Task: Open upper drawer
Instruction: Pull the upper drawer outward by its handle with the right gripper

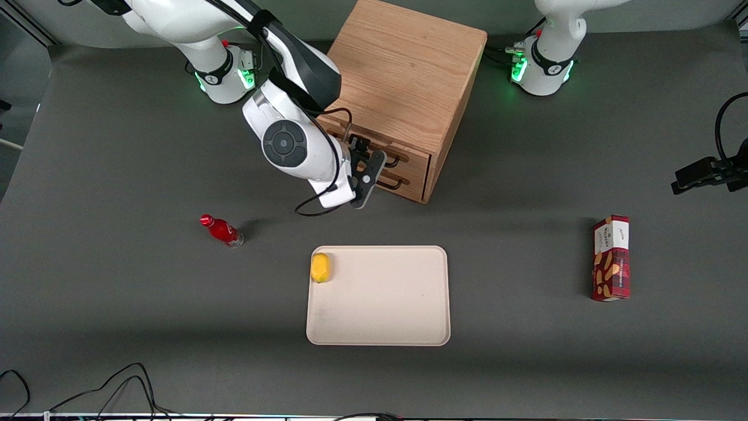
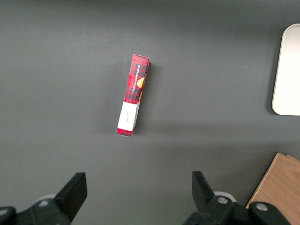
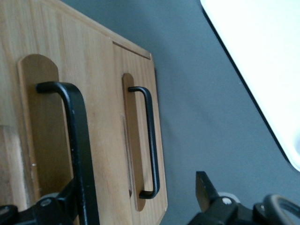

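Note:
The oak cabinet (image 1: 403,76) stands at the back middle of the table, both drawers shut. The upper drawer (image 1: 414,153) has a long black wire handle (image 1: 398,158); in the right wrist view this handle (image 3: 77,140) is large and close. The bottom drawer's handle (image 3: 151,140) lies nearer the table surface (image 1: 390,185). My right gripper (image 1: 369,178) hangs just in front of the drawer fronts with its fingers spread wide. In the right wrist view the gripper (image 3: 136,197) is open and empty, one finger (image 3: 65,199) right beside the upper handle, the other finger (image 3: 205,190) over the grey table.
A cream tray (image 1: 380,248) with a yellow lemon (image 1: 320,267) lies nearer the front camera than the cabinet; its edge shows in the right wrist view (image 3: 262,61). A red bottle (image 1: 222,230) lies toward the working arm's end. A red snack box (image 1: 611,257) lies toward the parked arm's end.

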Robot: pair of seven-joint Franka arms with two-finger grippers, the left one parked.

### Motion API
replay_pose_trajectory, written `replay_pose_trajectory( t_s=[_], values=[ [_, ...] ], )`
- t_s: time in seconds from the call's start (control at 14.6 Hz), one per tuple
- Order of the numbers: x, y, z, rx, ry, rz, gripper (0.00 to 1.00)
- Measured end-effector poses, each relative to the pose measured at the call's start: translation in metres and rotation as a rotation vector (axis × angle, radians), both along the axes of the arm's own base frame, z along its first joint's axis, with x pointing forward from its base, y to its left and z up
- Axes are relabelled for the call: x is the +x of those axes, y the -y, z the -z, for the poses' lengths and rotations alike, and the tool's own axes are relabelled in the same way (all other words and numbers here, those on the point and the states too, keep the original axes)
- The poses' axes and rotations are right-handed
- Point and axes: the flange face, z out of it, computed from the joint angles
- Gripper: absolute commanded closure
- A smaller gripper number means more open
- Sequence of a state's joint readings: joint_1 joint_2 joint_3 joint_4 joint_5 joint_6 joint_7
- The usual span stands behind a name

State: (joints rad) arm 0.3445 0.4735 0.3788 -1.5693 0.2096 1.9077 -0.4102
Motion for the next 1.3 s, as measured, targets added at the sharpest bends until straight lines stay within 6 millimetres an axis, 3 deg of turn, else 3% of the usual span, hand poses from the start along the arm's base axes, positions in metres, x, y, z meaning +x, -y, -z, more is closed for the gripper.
replay_pose_trajectory(
  t_s=[0.68, 1.3],
  values=[
    [0.033, 0.029, 0.011, 0.009, -0.002, 0.048, 0.0],
    [0.055, 0.041, 0.008, 0.027, 0.001, 0.062, 0.0]
  ],
)
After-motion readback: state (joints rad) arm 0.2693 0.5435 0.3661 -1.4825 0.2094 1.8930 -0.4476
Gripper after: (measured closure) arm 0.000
